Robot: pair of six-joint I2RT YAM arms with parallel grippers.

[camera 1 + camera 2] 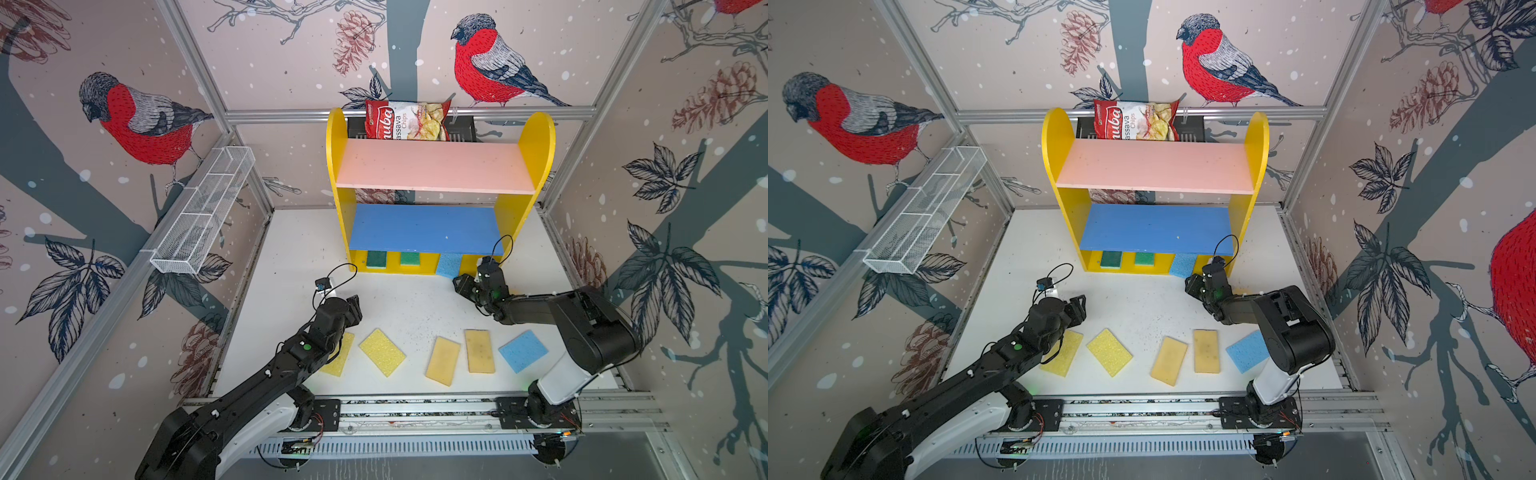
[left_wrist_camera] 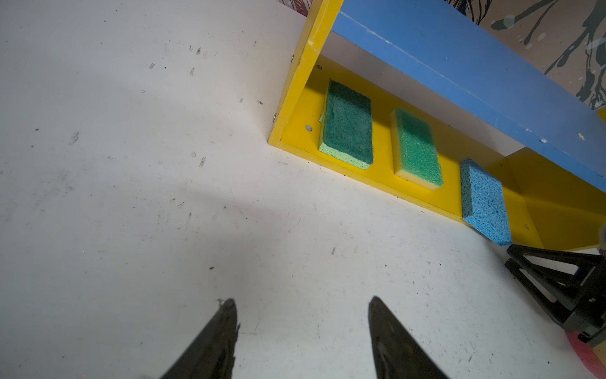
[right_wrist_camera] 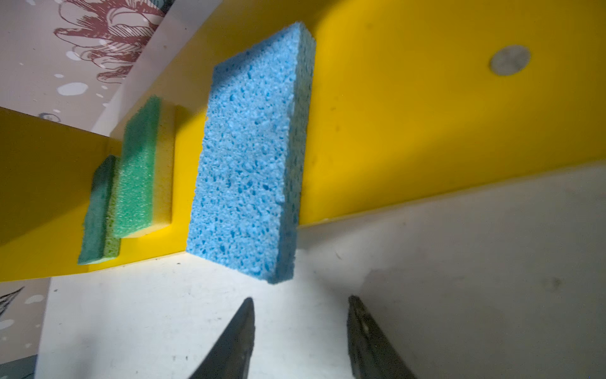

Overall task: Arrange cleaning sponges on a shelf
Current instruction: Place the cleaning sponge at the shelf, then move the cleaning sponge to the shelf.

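Status, both top views: right pincer just short of light blue sponge, which lies on shelf base, near end sticking out past the front edge. Left pincer over worktop, well apart from that sponge; five loose sponges lie on the near side of both pincers. Left wrist: jaws wide, nothing between; two green sponges ahead on the base. Right wrist: jaws partly apart, empty; light blue sponge straight ahead of the tips, not touching.
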